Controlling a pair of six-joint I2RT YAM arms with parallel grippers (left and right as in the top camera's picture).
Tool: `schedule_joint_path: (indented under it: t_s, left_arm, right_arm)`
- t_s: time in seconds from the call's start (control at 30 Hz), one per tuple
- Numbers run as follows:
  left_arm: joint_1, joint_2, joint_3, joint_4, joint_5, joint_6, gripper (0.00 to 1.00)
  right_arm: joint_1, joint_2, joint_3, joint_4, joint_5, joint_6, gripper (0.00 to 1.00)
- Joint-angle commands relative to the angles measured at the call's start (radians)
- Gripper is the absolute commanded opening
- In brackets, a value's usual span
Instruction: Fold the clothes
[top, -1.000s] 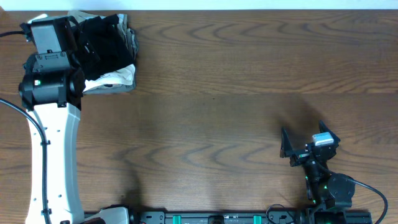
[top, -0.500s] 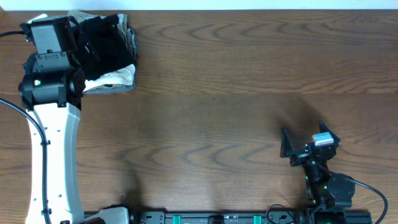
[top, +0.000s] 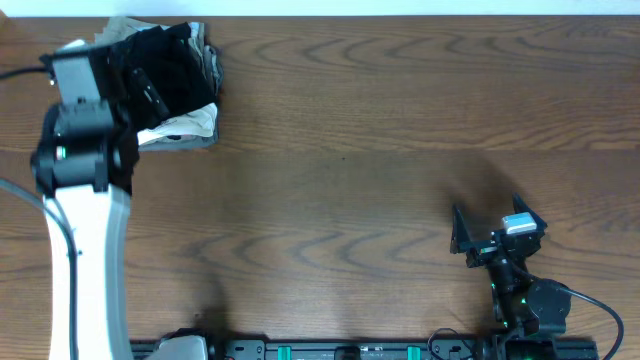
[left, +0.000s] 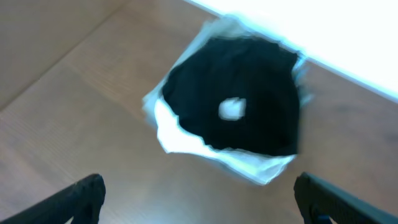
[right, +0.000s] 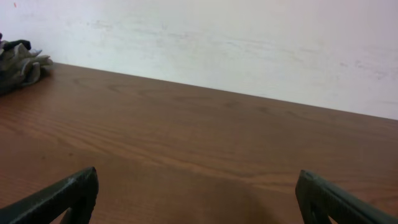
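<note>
My left pincer hangs with jaws wide apart and empty above the black shirt. Since a second ago its arm has drawn slightly back toward the front edge. My right pincer, equally spread, has not moved from near the bench's front right corner. The shirt sits crumpled at the far left corner, one white mark showing, atop a white garment.
</note>
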Motion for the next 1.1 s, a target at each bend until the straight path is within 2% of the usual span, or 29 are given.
schedule_joint_path:
  t_s: [0.0,0.13,0.37,0.53,0.77,0.97,1.07]
  left_arm:
    - [-0.002,-0.135,-0.143,0.118,0.143,-0.016,0.98]
    - [-0.002,-0.304,-0.426,0.353,0.237,-0.032,0.98]
    - [-0.003,-0.568,-0.903,0.702,0.243,-0.187,0.98]
    - [-0.033,-0.709,-1.136,0.895,0.251,-0.175,0.98]
    - [-0.100,-0.913,-1.316,0.961,0.253,0.021,0.98]
    - [-0.107,-1.055,-1.407,0.954,0.253,0.061,0.98]
    - [-0.107,-1.112,-1.405,0.869,0.253,0.091,0.98]
  right_arm:
    - [0.011,-0.006,-0.003,-0.001,-0.004,-0.006,0.99]
    - [0.011,-0.006,-0.003,-0.001,-0.004,-0.006,0.99]
    - [0.011,-0.006,-0.003,-0.001,-0.004,-0.006,0.99]
    - [0.011,-0.006,-0.003,-0.001,-0.004,-0.006,0.99]
    - [0.011,-0.006,-0.003,-0.001,-0.004,-0.006,0.99]
    - [0.011,-0.006,-0.003,-0.001,-0.004,-0.006,0.99]
    - [0.011,-0.006,-0.003,-0.001,-0.004,-0.006,0.99]
